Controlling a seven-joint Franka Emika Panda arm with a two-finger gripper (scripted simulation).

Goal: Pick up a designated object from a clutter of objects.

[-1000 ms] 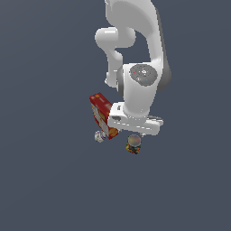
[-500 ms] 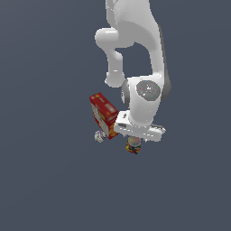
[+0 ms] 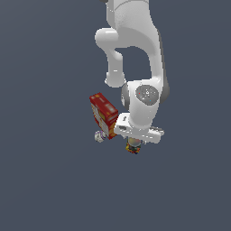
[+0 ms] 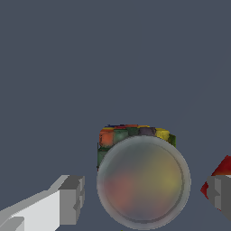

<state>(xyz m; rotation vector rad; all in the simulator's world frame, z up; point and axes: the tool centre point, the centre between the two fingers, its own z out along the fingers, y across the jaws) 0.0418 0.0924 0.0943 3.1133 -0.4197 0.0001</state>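
The designated object, a small jar (image 4: 135, 144) of many-coloured blocks with a round grey lid (image 4: 143, 180), sits straight below my hand in the wrist view. My gripper (image 4: 146, 198) is open, one finger (image 4: 72, 198) on each side of the lid, apart from it. In the exterior view much of the jar's lid and the coloured part (image 3: 133, 147) below it show under the white hand, and my fingers are hidden there. The red-and-yellow box (image 3: 103, 114) stands upright just to the exterior view's left of the jar.
A small white-purple lump (image 3: 99, 136) lies on the dark grey floor at the foot of the red box. A red corner of the box (image 4: 222, 169) shows beside one finger in the wrist view.
The hand has come down over the jar, so it now covers only the top edge of its lid in the exterior view. The jar, box and lump have not moved.
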